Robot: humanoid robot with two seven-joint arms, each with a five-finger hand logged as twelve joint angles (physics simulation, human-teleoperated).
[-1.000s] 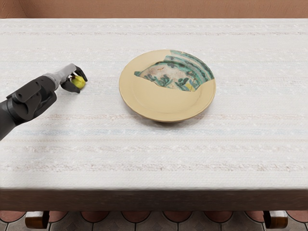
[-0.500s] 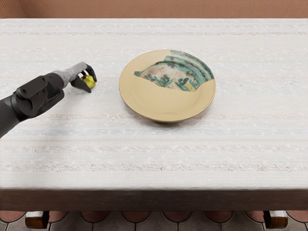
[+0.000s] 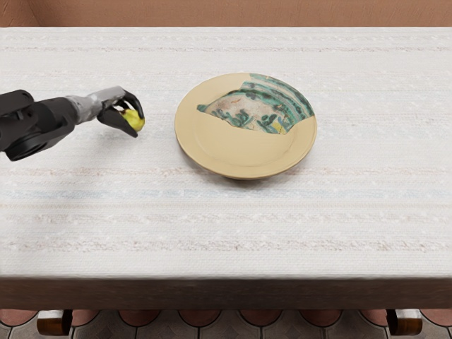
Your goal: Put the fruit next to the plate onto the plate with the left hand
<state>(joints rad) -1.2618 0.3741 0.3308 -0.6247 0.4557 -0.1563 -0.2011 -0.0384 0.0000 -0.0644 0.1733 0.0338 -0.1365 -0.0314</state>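
Left hand (image 3: 117, 110), reaching in from the left edge on a dark forearm that now lies nearly level, is clenched around the small yellow fruit (image 3: 135, 123), its dark fingers curled over the top and near side so that only the lower right of the fruit shows. Over the last second the hand has carried the fruit to the right, away from where it first sat and closer to the plate (image 3: 212, 152), and the elbow has swung up and back toward the left edge of the picture. Whether the fruit is lifted clear of the pale tablecloth (image 3: 226, 219) or only skims it cannot be told from this slanted view. A strip of bare cloth still lies between the fruit and the plate's near left rim, so the grasp looks secure and the transfer appears under way but not finished. To the right, the yellow plate with its green-patterned patch holds nothing yet.
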